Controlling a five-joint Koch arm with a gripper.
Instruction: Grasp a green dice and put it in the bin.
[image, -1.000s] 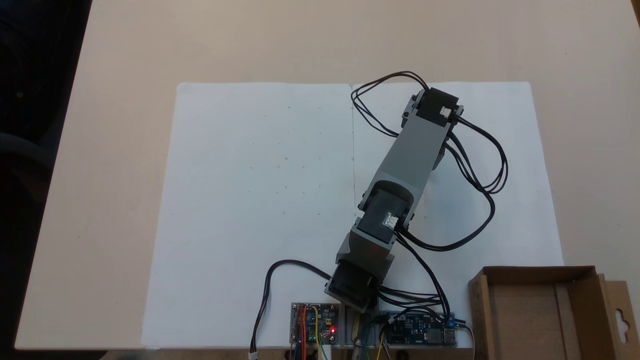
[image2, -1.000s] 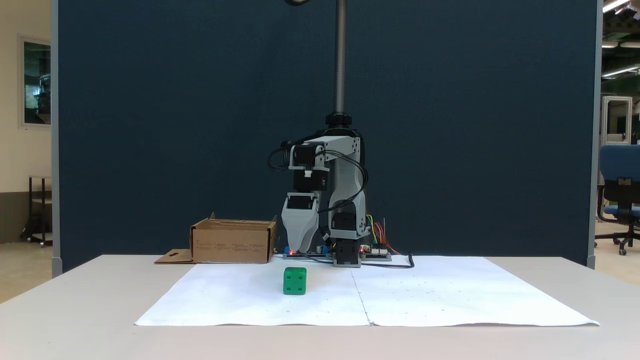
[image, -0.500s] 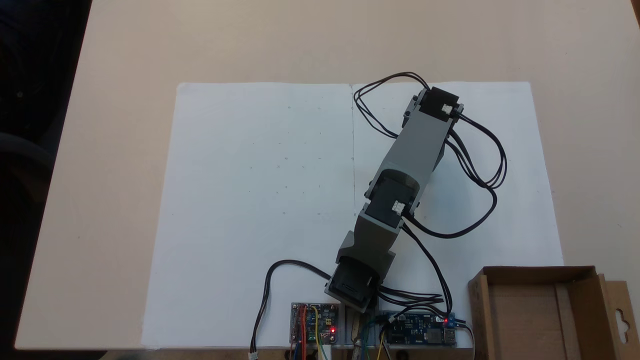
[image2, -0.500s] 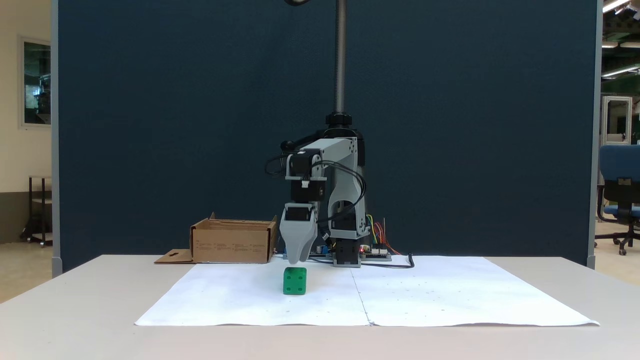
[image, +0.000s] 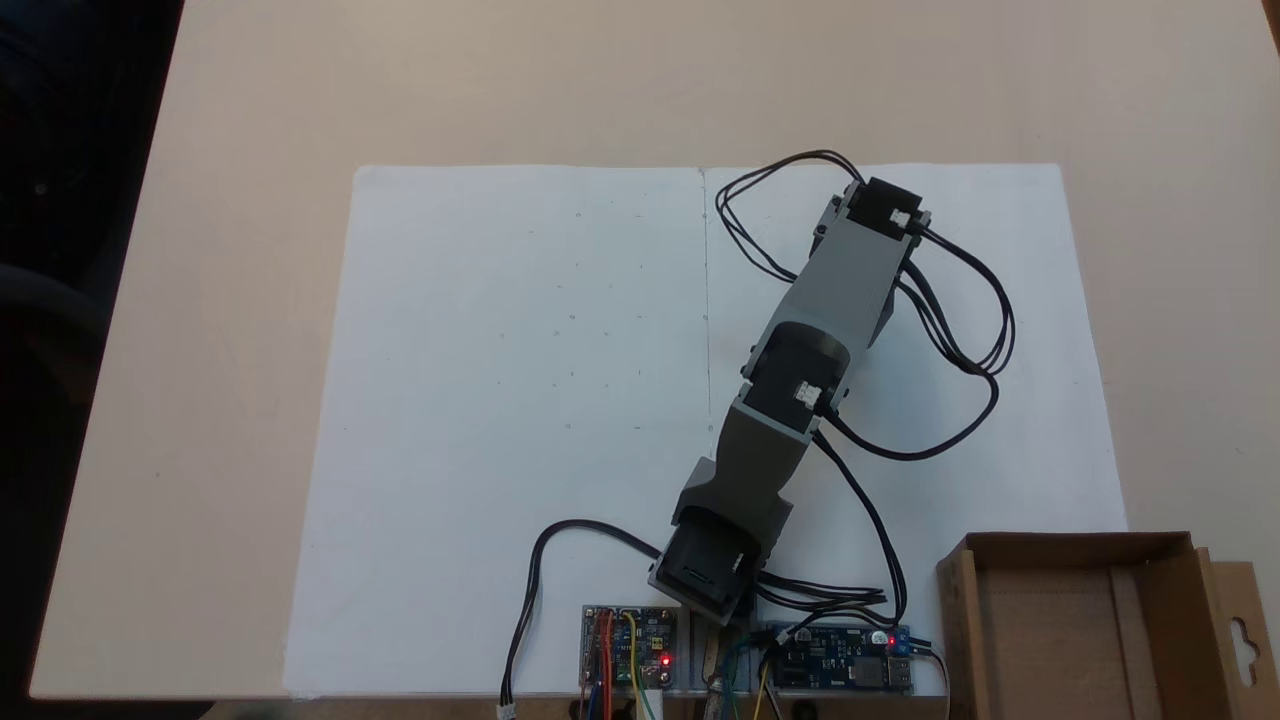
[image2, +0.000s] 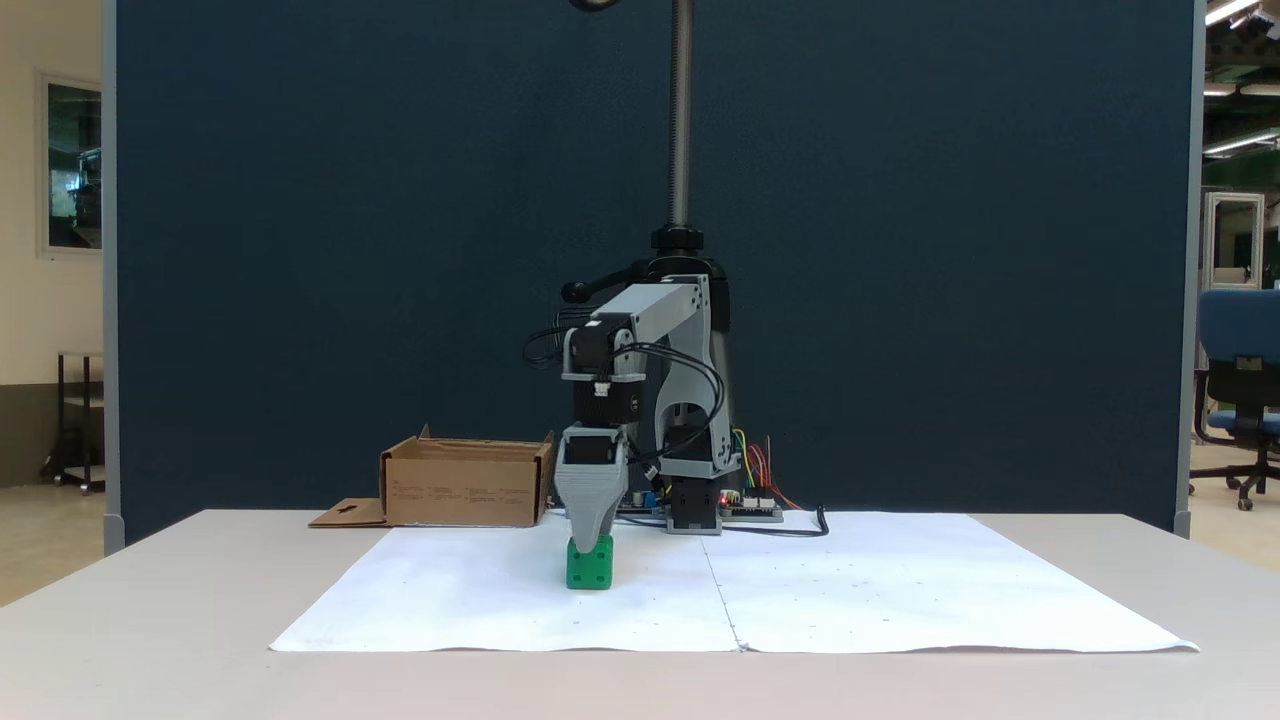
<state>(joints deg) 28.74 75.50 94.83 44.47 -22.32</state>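
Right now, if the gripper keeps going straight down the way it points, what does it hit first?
The green dice. The gripper points down with its tip overlapping the dice's top; depth is unclear.

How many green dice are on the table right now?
1. The green dice sits on the white paper directly under the pincer; the arm hides it from above.
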